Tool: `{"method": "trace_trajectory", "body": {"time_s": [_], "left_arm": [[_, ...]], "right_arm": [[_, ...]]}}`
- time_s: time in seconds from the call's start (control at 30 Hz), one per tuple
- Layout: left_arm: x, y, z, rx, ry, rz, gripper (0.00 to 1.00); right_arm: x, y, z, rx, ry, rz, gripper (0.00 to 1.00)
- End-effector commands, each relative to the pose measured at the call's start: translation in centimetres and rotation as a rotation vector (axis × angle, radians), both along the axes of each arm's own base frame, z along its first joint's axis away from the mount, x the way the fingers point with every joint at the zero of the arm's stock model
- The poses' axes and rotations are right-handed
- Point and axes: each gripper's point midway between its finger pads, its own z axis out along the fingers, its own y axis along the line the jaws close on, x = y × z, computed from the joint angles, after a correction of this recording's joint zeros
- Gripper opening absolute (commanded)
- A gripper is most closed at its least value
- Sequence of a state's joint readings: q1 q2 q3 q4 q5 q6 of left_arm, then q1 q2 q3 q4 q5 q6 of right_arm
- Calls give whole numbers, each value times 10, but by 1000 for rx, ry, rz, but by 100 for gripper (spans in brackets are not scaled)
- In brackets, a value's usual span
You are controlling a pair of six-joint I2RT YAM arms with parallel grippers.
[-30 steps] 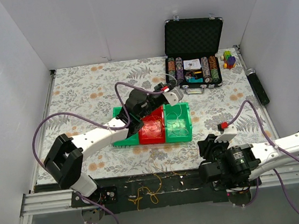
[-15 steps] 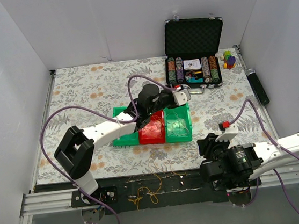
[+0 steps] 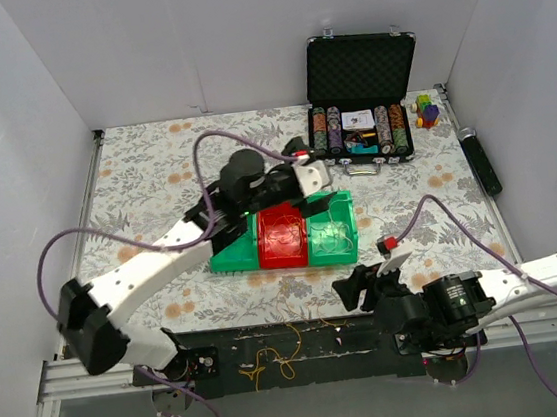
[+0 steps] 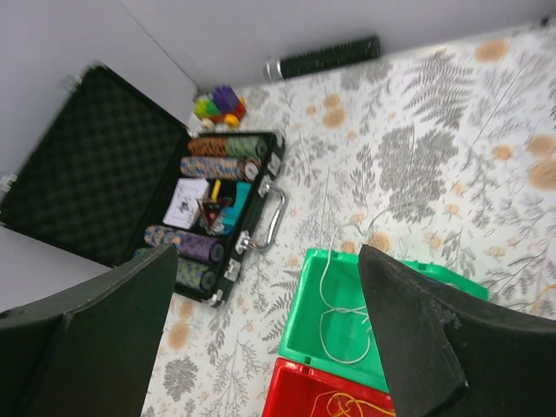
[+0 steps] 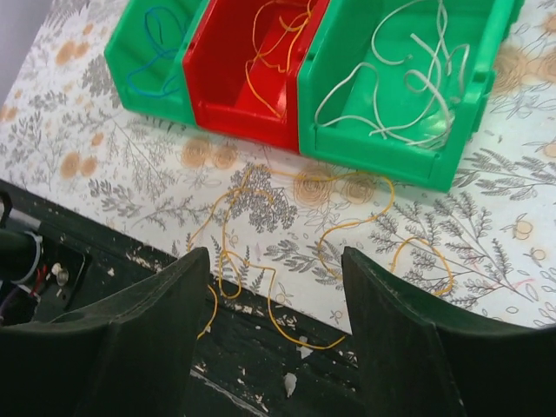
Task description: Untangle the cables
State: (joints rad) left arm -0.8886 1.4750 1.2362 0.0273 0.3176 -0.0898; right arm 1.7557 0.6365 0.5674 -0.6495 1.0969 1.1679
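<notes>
1. Far left: small green plastic bin [image 5: 156, 106] with one thin teal-blue wire [image 5: 165, 39] lying alone inside; counts as sorted.
2. Middle: red plastic bin [image 5: 252, 122] with a few thin orange wires [image 5: 278, 26] in loose loops; looks sorted too.
3. Next right: second green plastic bin [image 5: 382, 161] with thin white wires [image 5: 408, 78] in open curls, one strand apparently trailing over the far rim. Left pincer [image 4: 268, 287] hovering above this bin, jaws wide apart, nothing between them.
4. Near edge of the floral-patterned table [image 5: 104, 174], in front of the bins: thin yellow-orange wires [image 5: 230, 252] sprawled in overlapping loops, partly over the dark edge strip [image 5: 174, 365]. Not yet binned; seemingly the remaining work.
5. Right pincer [image 5: 274, 278] poised over those loops, jaws apart, gripping nothing. Judged mostly done, with these last strands to separate and put away.
</notes>
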Motion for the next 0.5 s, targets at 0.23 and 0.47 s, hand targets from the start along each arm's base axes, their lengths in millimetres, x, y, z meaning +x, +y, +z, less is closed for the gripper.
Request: {"method": "trace_trajectory", "body": {"time_s": [0.23,0.47], "left_arm": [[-121,97,13,-32,18,-187,86],[-128,109,8,-24,11,-173,84]], "right_arm": [[-51,34,-59,-62,87,230,73],[-28,41,-73,-91,73,199,68]]}}
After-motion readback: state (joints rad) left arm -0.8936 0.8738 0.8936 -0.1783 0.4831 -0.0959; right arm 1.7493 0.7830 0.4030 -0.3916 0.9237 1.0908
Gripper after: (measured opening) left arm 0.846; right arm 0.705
